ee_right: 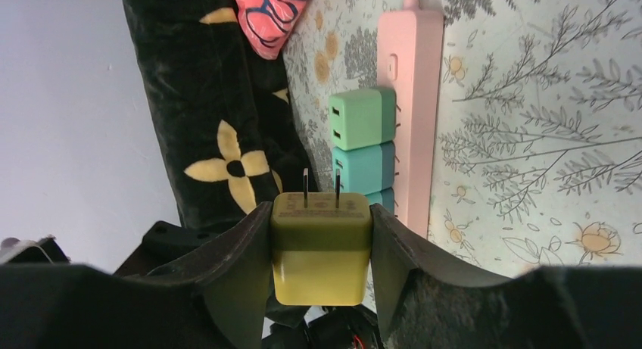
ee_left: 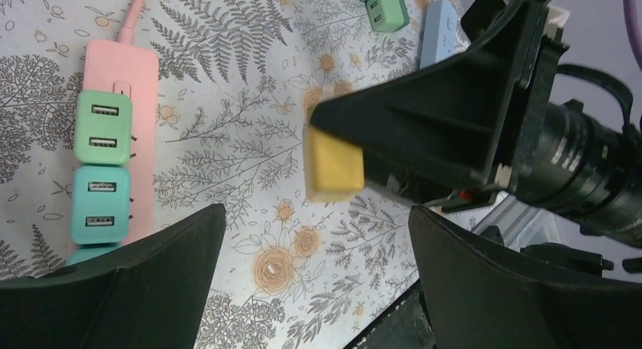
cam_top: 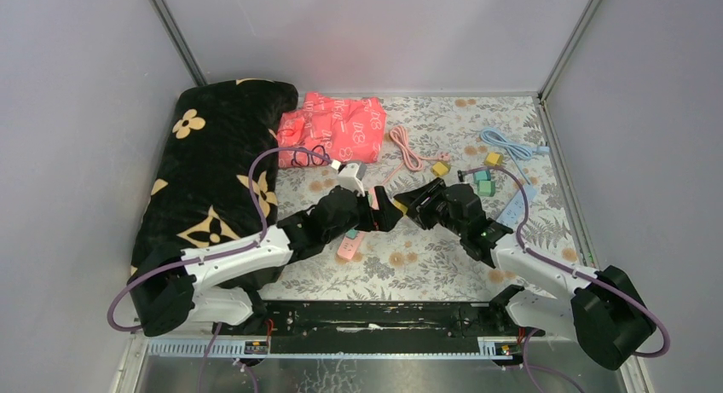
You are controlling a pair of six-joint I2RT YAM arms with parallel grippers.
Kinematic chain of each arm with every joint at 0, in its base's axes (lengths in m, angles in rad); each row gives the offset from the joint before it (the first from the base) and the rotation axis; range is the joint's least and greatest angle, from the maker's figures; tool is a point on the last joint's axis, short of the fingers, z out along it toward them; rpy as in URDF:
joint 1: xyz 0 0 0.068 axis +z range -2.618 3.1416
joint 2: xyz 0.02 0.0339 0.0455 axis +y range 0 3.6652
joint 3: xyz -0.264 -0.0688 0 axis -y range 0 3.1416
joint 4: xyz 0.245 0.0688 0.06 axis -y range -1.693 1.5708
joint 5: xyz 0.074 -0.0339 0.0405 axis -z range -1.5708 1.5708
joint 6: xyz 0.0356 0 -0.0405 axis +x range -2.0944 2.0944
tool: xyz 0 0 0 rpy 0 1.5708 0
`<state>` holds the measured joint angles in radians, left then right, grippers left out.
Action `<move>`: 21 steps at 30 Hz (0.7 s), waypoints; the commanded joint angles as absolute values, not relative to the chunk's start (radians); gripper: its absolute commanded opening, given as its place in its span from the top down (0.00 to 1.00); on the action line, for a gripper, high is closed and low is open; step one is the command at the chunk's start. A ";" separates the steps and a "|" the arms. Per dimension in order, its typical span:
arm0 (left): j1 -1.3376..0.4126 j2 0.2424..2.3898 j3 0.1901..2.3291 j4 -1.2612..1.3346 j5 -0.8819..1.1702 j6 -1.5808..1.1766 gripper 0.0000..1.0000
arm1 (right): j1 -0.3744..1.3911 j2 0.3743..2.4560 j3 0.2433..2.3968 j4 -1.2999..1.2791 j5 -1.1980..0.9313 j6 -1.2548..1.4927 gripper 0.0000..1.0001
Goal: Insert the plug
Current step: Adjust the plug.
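Gripping pincer: the yellow plug [ee_right: 322,247] is clamped between the two fingers of the right pincer [ee_right: 320,213], with one finger pressed on each of its flat sides
Plug attitude: its two metal prongs are left bare beyond the fingertips and are pointed away from the right wrist; the plug is held clear of the table [cam_top: 426,265], and nothing but the fingers is touched by it
Left pincer: the left pincer [ee_left: 316,213] is spread wide and nothing is held in it; the plug is seen just ahead of the gap, not inside it
Meeting point: in the top view the two pincers are set nose to nose over the middle of the table, with the plug between them
Pink power strip: the pink power strip [ee_left: 98,61] is laid flat on the table, near the plug yet apart from it, and is partly covered by the left arm in the top view
Sockets taken: a green adapter [ee_left: 104,128] and a teal adapter [ee_left: 98,205] are seated side by side in the strip, touching each other; a further teal piece beyond them is mostly hidden
Surroundings: a black blanket [cam_top: 209,167] with yellow flowers is heaped along the left edge, a red cloth [cam_top: 337,124] is laid at the far side, and a blue power strip [cam_top: 516,207] is placed well apart on the right
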<state>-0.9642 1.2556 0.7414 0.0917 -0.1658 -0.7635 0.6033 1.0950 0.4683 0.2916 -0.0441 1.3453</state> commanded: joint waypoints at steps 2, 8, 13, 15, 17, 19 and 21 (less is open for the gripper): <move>-0.978 1.270 0.743 0.208 -0.240 -0.743 0.05 | 0.668 1.117 0.510 0.370 0.028 1.391 0.82; -0.992 1.278 0.698 0.259 -0.309 -0.734 0.22 | 0.697 1.132 0.514 0.382 0.047 1.412 0.82; -1.019 1.283 0.649 0.321 -0.349 -0.726 0.37 | 0.704 1.127 0.506 0.390 0.061 1.447 0.82; -1.033 1.282 0.628 0.355 -0.372 -0.721 0.38 | 0.706 1.126 0.505 0.393 0.063 1.458 0.82; -1.046 1.285 0.612 0.379 -0.391 -0.712 0.38 | 0.708 1.124 0.507 0.390 0.067 1.463 0.82; -1.055 1.290 0.606 0.392 -0.406 -0.695 0.39 | 0.711 1.124 0.504 0.391 0.069 1.477 0.82; -1.060 1.294 0.603 0.406 -0.419 -0.685 0.40 | 0.713 1.124 0.498 0.398 0.069 1.487 0.82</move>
